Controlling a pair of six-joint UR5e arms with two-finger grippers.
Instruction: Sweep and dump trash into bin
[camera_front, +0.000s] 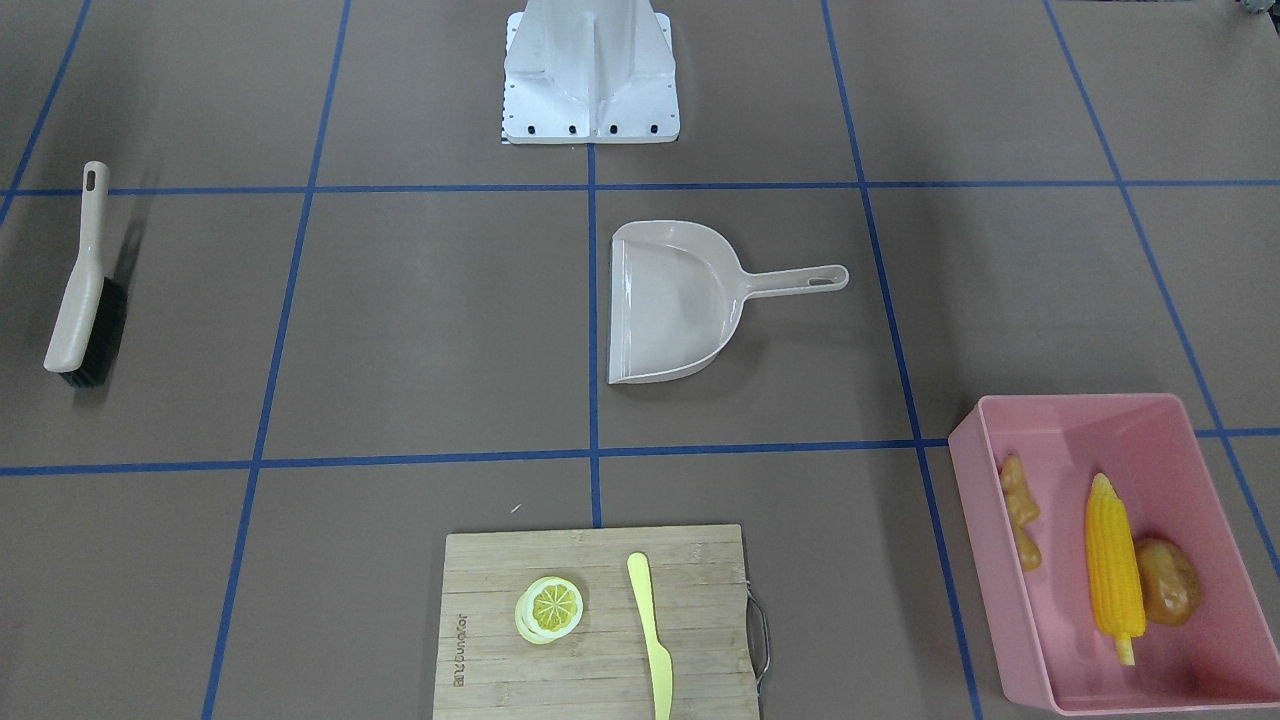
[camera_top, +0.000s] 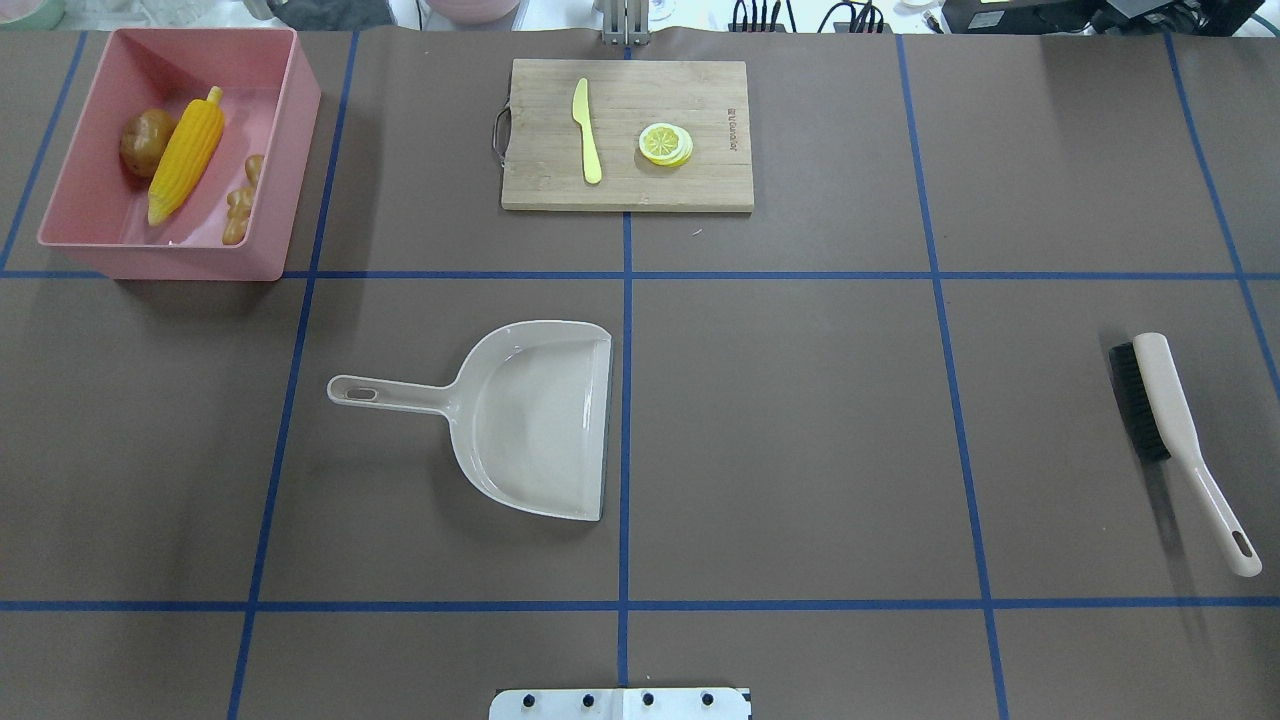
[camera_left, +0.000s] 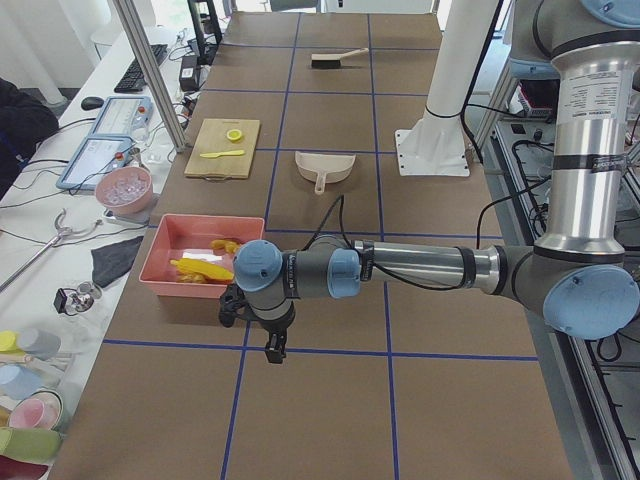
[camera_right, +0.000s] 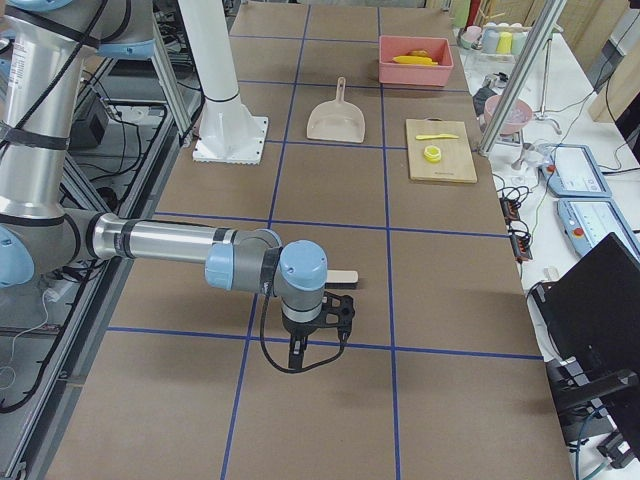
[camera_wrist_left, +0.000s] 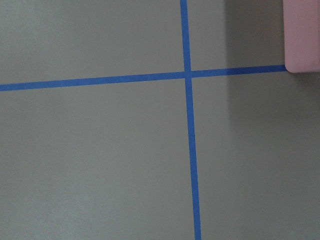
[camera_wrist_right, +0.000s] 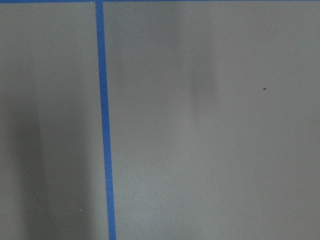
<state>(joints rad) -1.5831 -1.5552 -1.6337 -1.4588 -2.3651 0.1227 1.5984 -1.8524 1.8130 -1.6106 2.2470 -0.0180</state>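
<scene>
My left arm (camera_left: 420, 268) is brushed silver tubing between dark grey joints, each capped with a pale blue disc. Black bands ring its upright section. My right arm (camera_right: 160, 242) is built the same, and a thin black cable (camera_right: 262, 330) loops off its wrist. Each arm ends in a small black tool, my left gripper (camera_left: 272, 352) and my right gripper (camera_right: 298, 352), too small here to describe further. My white pedestal (camera_front: 590, 90) has dark screw holes along its base plate's edge.
</scene>
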